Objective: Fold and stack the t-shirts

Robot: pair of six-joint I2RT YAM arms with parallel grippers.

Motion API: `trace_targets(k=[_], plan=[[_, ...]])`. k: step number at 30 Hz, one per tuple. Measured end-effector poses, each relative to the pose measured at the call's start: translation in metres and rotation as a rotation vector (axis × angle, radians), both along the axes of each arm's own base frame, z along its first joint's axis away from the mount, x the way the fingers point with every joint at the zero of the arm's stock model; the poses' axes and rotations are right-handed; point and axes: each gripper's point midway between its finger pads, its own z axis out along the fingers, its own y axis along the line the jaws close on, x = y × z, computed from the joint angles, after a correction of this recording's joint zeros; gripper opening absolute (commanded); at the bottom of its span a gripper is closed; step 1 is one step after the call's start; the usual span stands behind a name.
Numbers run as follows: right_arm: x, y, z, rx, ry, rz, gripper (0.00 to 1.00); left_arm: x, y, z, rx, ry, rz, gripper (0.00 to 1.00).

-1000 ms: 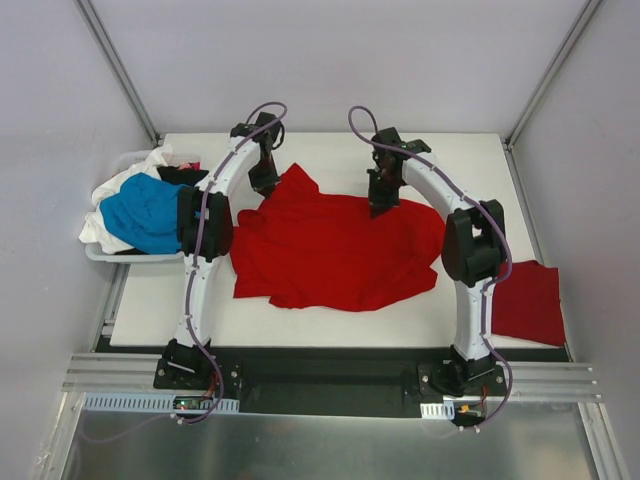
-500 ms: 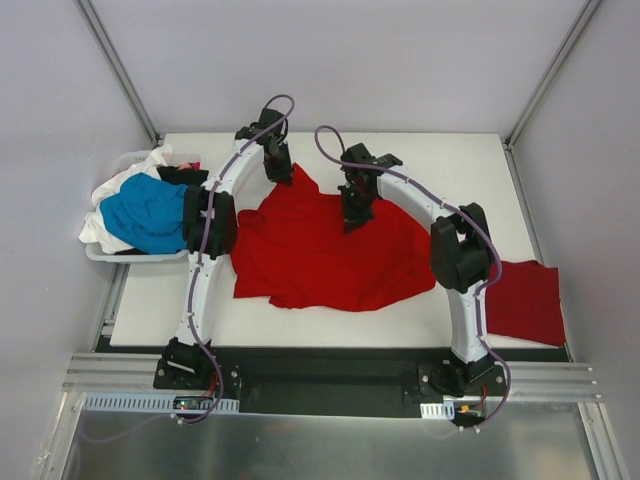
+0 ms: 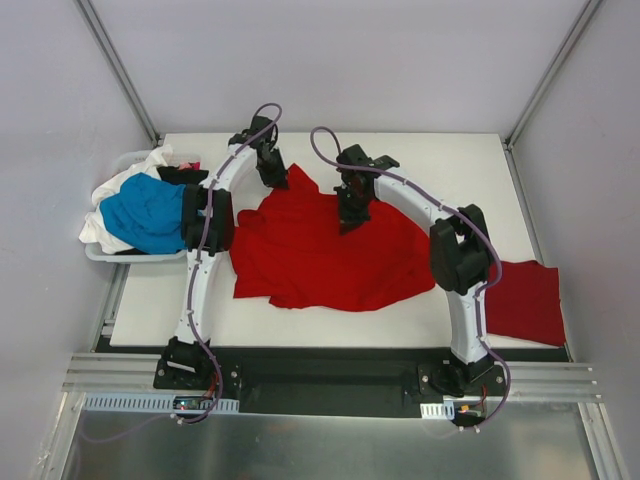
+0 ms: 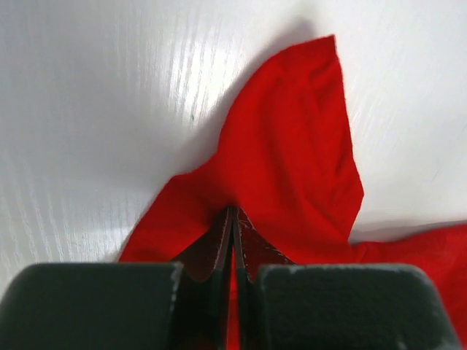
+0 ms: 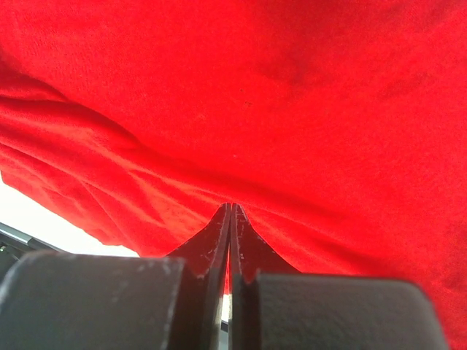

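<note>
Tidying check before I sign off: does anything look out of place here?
The blue t-shirt and white t-shirt spill over the bin rim at left. The spread red t-shirt lies rumpled.

No readable text, label or number anywhere

White table (image 3: pixel 450 160), white bin (image 3: pixel 110 256) at L edge, alu rail (image 3: pixel 560 378) at front

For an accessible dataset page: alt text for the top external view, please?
The left gripper and right gripper, both shut, are over a crumpled red t-shirt spread on a white table. A bin heaped with blue, white and black shirts sits at the table's left; a folded red shirt lies at the right.
</note>
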Motion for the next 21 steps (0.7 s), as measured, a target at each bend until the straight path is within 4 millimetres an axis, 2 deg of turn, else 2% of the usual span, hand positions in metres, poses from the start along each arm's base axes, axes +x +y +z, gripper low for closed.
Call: trace_targets(k=[5, 11, 13, 17, 21], plan=[[0.001, 0.001, 0.002, 0.006, -0.009, 0.000, 0.01, -0.015, -0.006, 0.000, -0.027, 0.030, -0.026, 0.00], [0.001, 0.001, 0.003, 0.006, -0.008, 0.001, 0.01, -0.049, -0.011, 0.000, 0.008, 0.082, -0.073, 0.00], [0.001, 0.001, 0.003, 0.007, -0.008, 0.002, 0.01, -0.055, -0.017, 0.001, 0.016, 0.090, -0.092, 0.00], [0.001, 0.001, 0.003, 0.008, -0.007, 0.002, 0.01, -0.059, -0.027, -0.001, 0.019, 0.113, -0.112, 0.00], [0.000, 0.002, 0.003, 0.013, -0.005, 0.004, 0.01, -0.042, -0.029, -0.003, 0.007, 0.117, -0.084, 0.00]])
